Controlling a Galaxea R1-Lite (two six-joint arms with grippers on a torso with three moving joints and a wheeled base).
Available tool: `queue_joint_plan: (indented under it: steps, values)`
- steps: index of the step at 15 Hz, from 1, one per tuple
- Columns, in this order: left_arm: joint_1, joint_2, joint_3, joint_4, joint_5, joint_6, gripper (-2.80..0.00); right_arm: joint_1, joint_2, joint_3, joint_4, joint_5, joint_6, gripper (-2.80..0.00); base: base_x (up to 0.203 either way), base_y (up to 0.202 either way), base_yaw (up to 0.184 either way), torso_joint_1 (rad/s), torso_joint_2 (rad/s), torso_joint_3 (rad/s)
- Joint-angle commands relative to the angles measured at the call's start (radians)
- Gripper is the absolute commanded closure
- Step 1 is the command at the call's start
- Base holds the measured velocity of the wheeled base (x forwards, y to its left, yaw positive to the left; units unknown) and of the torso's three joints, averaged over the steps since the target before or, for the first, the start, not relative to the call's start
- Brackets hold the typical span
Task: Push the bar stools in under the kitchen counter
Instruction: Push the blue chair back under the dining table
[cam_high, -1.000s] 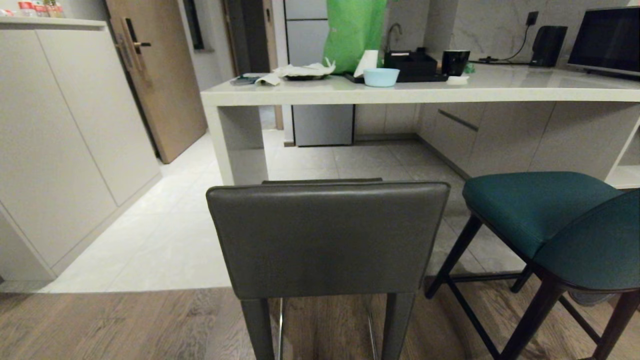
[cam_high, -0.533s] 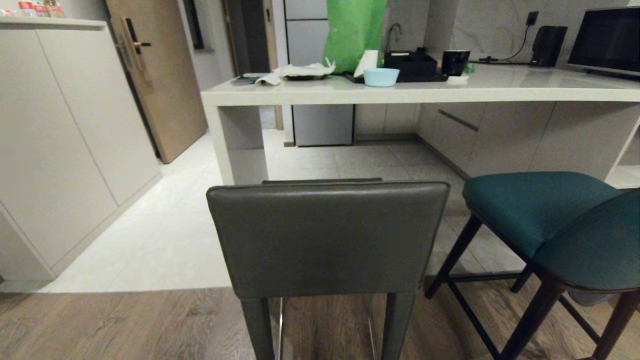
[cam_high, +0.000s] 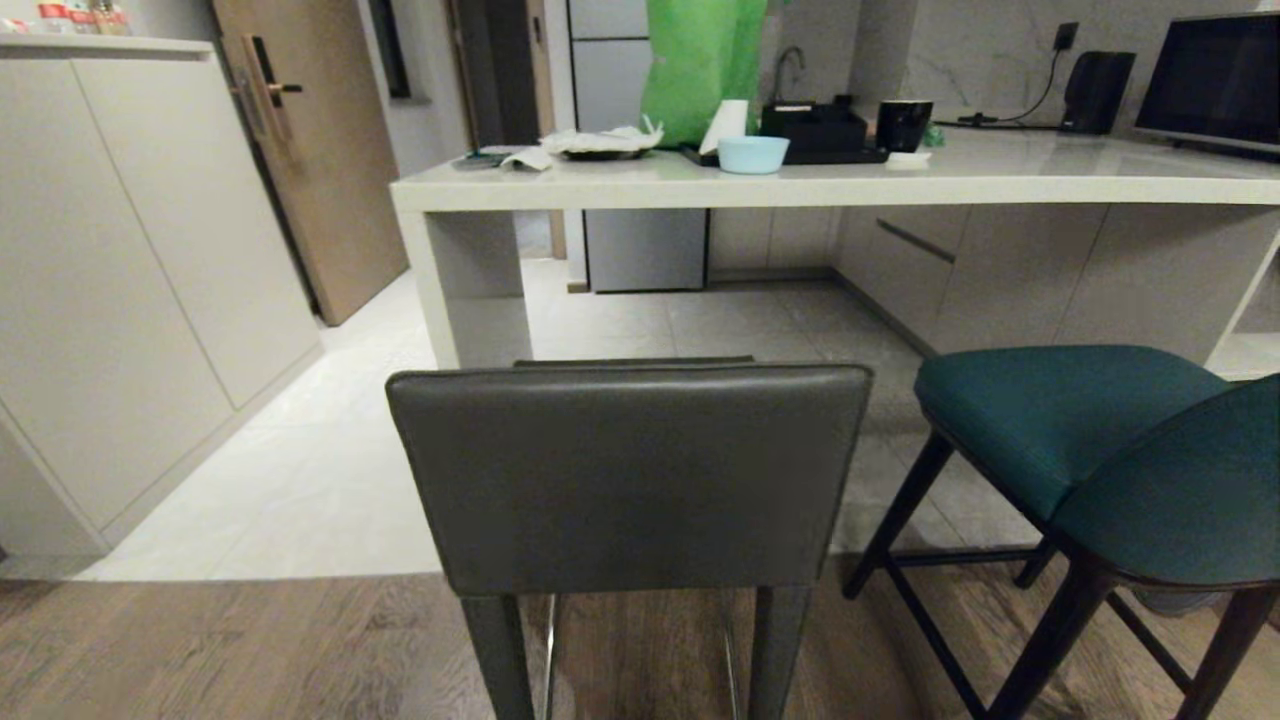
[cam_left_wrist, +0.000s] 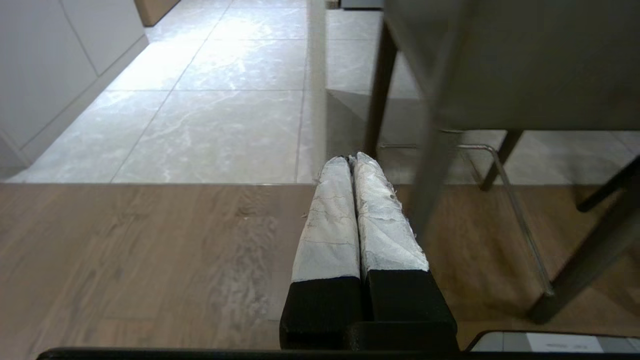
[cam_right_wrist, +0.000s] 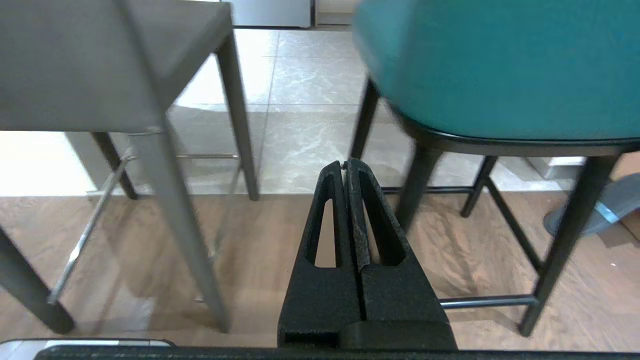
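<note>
Low over the wood floor, the left claw and right claw hung pressed shut and empty, seemingly parked because the push would come from the base. Just ahead stood the grey stool, its back square to the robot and lined up with the opening, so it looked the first to go in. Beside it on the right, the teal stool sat angled. Both were still short of the desk, whose slab overhung open tiled floor. Cluttering the desk's top were a green bag and a bowl.
</note>
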Motion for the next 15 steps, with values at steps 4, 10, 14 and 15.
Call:
queue_joint_plan:
  steps: [4,10,14,15]
  values:
    - [0.000,0.001,0.000,0.000,0.000,0.000,0.00,-0.001,0.001,0.000,0.000,0.001,0.000,0.00,0.000,-0.195,0.002,0.003,0.00,0.003]
    - [0.000,0.001,-0.001,0.000,0.000,0.000,0.00,-0.001,0.001,0.000,0.000,0.001,0.000,0.00,0.000,-0.194,0.001,0.002,0.00,0.002]
    - [0.000,0.001,-0.001,0.000,0.000,0.000,0.00,0.000,0.001,0.000,0.000,0.001,0.000,0.00,0.000,-0.196,0.002,0.002,0.00,0.002]
    - [0.000,0.001,-0.001,0.000,0.000,0.000,0.00,0.000,0.001,0.000,0.000,0.001,0.000,0.00,0.000,-0.198,0.000,0.002,0.00,0.006]
